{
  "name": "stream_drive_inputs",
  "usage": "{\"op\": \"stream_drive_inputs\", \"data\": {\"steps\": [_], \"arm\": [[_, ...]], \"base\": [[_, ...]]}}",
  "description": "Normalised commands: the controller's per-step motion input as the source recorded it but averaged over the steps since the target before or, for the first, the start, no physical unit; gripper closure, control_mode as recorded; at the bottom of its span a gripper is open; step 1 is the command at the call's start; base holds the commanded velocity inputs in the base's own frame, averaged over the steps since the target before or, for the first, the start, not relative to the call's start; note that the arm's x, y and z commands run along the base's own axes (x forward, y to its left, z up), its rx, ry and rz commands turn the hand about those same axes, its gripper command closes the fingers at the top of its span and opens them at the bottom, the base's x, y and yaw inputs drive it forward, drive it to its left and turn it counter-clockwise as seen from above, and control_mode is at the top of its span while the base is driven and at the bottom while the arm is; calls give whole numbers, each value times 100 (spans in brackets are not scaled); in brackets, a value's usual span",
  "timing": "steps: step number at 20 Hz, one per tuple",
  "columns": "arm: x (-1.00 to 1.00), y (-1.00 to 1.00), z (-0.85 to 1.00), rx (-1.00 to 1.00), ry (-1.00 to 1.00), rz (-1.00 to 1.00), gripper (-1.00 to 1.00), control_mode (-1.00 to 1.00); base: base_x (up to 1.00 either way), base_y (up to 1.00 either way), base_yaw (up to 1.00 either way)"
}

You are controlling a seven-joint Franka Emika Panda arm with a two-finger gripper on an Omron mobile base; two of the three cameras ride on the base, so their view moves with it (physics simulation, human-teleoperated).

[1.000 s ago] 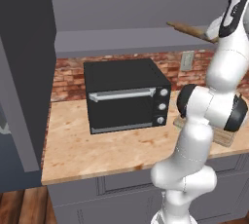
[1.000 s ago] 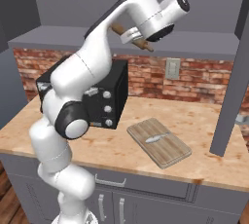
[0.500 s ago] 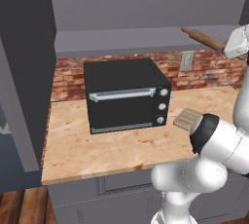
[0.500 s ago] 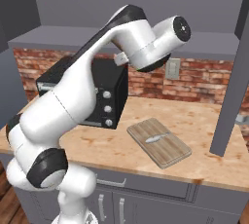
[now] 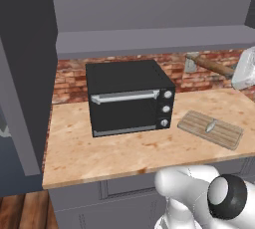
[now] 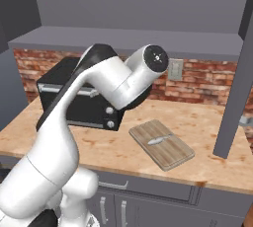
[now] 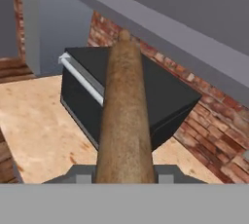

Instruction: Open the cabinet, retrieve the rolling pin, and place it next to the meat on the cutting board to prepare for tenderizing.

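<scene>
Gripping the rolling pin [image 7: 124,116] between its jaws, the end effector [image 7: 124,174] holds it in the air above the table's [image 5: 119,148] right side, long axis running out ahead of the hand. The cutting board [image 5: 211,128] with the meat [image 5: 211,125] lies below the pin, right of the oven [image 5: 128,96]; the pin likely must descend beside the meat.

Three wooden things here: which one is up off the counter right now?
The rolling pin, clamped in the gripper and held in the air. The cutting board lies flat on the wooden countertop.
</scene>
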Motion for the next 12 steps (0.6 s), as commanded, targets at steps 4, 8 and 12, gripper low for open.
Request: {"op": "stream_drive_inputs", "data": {"steps": [4,8,12], "arm": [[-17,12,-43,-14,4,-3,100,-100],[0,0,-30,-7,14,-10,100,-100],[1,-7,-28,-4,18,-15,100,-100]], "base": [[0,0,0],[0,0,0],[0,0,0]]}}
